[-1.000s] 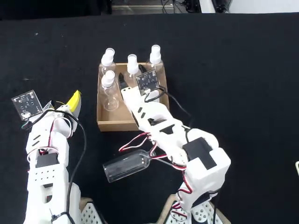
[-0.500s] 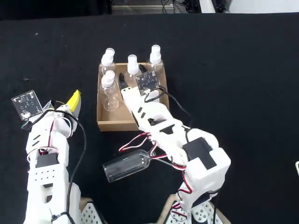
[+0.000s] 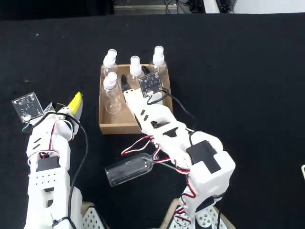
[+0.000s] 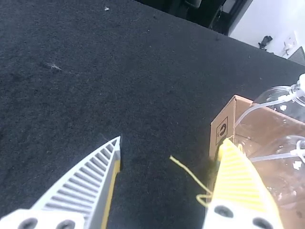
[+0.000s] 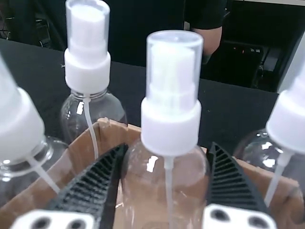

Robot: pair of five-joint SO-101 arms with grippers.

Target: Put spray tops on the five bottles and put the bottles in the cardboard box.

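From the high view, the step in hand looks like setting a capped bottle (image 3: 135, 67) down in the cardboard box (image 3: 114, 128), which sits left of centre toward the worktop's far edge. The right claw (image 3: 134, 76) reaches into the box around this bottle. To finish cleanly, it should rise straight up, so that neither jaw clips a neighbouring spray top. The box holds four upright bottles with white spray tops, three along its far wall and one by its left wall. The part of the box toward the near edge is free for the last one. The fifth bottle (image 3: 128, 169) lies on its side near the worktop's near edge, close to the right arm's base, with no top on its neck. The left claw (image 3: 64, 106) hangs just left of the box.

In the left wrist view, the left claw (image 4: 171, 143) is spread wide over bare worktop. Its yellow jaw is close to the box's corner (image 4: 223, 129).

In the right wrist view, the right claw (image 5: 167, 148) stands spread to either side of the middle bottle (image 5: 171, 124). A thin gap at each tip makes it look loose rather than pinching.
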